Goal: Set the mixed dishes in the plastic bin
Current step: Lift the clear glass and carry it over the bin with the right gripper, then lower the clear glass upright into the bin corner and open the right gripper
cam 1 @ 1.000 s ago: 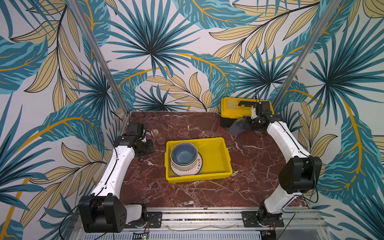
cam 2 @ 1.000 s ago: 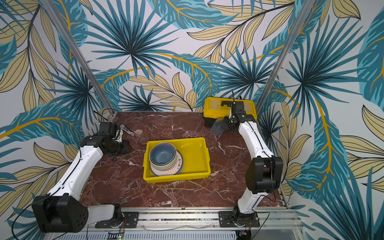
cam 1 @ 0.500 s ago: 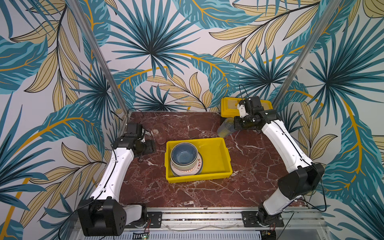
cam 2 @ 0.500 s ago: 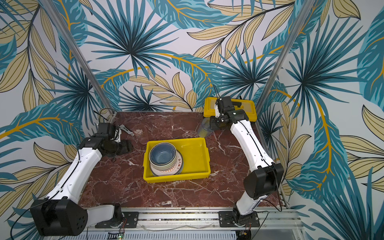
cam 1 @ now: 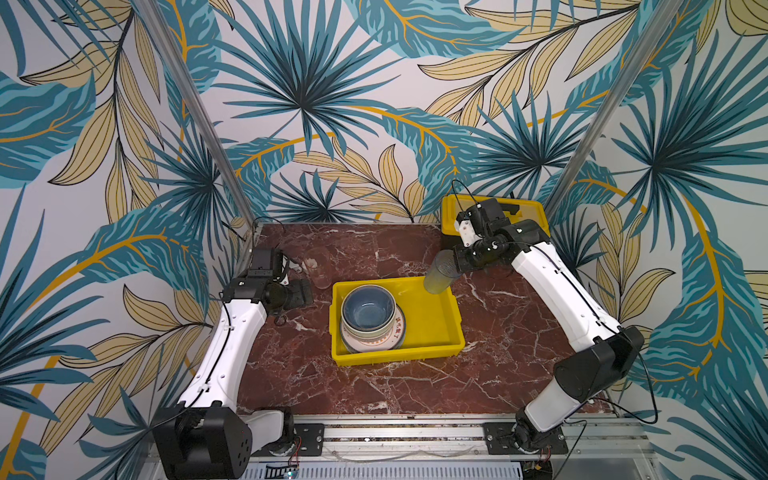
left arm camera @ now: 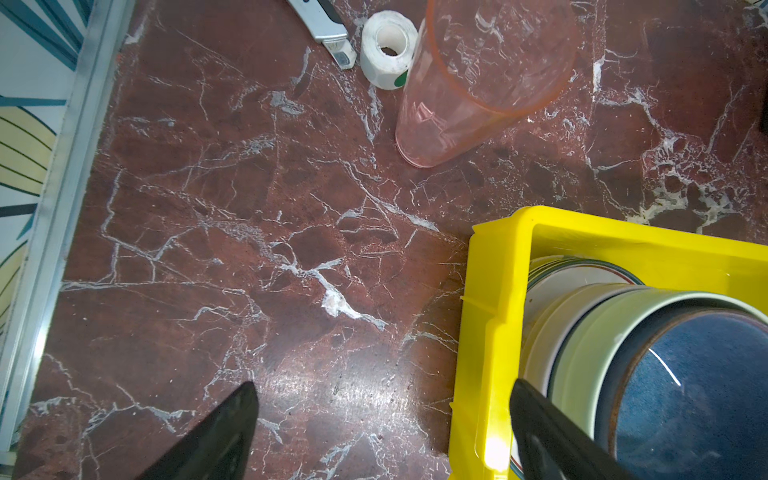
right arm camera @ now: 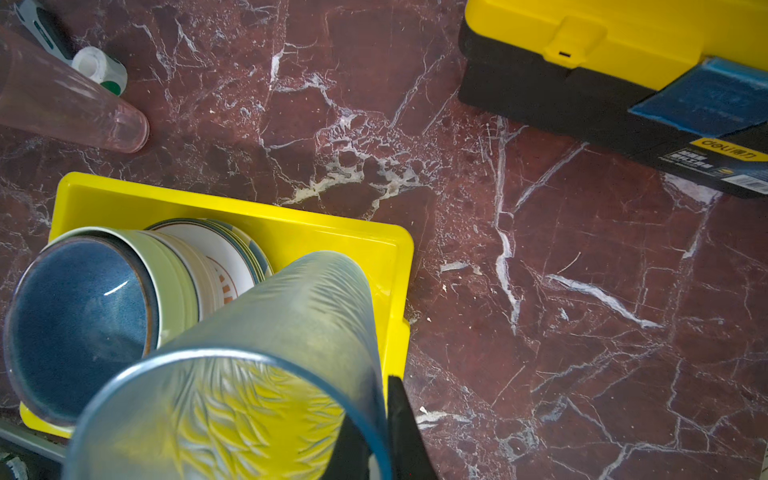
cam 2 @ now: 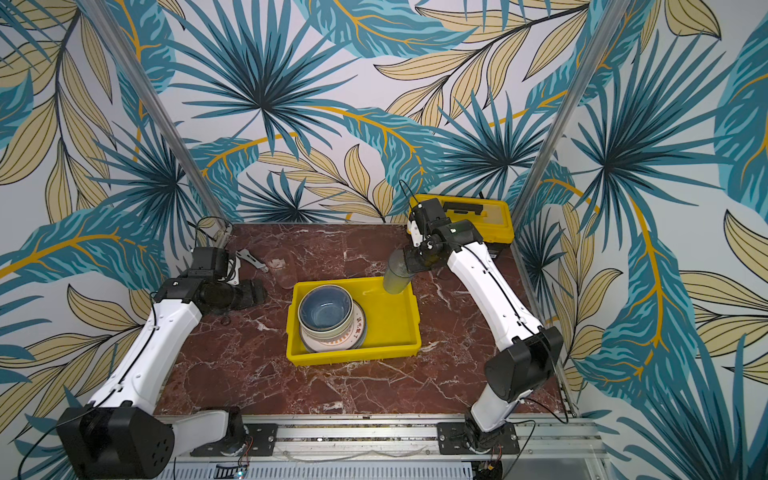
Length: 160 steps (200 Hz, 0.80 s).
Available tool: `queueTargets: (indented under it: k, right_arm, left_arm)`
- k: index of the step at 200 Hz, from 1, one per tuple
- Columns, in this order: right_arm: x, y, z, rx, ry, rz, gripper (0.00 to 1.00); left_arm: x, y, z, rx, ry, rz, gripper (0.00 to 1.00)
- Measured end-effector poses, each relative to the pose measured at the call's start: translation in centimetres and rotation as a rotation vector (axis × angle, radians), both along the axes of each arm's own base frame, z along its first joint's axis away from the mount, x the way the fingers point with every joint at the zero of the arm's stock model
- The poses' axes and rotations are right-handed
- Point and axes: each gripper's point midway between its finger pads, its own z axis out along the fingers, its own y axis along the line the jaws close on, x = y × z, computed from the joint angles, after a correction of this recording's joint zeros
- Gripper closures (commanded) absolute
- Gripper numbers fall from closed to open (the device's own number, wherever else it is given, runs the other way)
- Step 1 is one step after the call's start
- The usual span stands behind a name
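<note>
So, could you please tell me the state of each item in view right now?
Grey tumbler: held by its rim over the bin corner.
Pink tumbler: upright on the table, untouched.
Bowls: stacked on plates inside the bin.
Toolbox: lid shut.
Left gripper: open, empty.
Right gripper: shut on the grey tumbler.

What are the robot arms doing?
They are filling the yellow bin. The right gripper is shut on the rim of a bluish cup, holding it over the bin's far corner. Bowls and plates sit stacked inside. The left gripper is open and empty; a pink cup stands on the table.
</note>
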Motion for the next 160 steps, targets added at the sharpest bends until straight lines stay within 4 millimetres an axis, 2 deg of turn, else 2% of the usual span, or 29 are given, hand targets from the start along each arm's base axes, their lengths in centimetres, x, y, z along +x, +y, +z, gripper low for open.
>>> queueTargets:
  k: [49,75,95,135,160]
  right_arm:
    - [1.3,0.8,-4.7,-0.043,0.109,0.006,1.00]
    - [2.3,1.1,-6.5,-0.062,0.145,0.004,1.00]
    - [2.7,1.2,-7.2,-0.070,0.158,0.003,1.00]
    - [3.2,1.2,-7.3,-0.082,0.160,-0.002,1.00]
    - [3.3,1.1,-8.5,-0.099,0.189,-0.004,1.00]
  left_arm:
    - [0.0,0.2,-0.1,0.011,0.001,0.007,0.04]
    - [-0.1,0.3,-0.3,0.012,0.005,0.008,0.04]
    - [-0.1,0.3,-0.3,0.012,0.004,0.008,0.04]
    - [-0.1,0.3,-0.3,0.012,0.004,0.008,0.04]
    - [-0.1,0.3,-0.3,0.012,0.004,0.009,0.04]
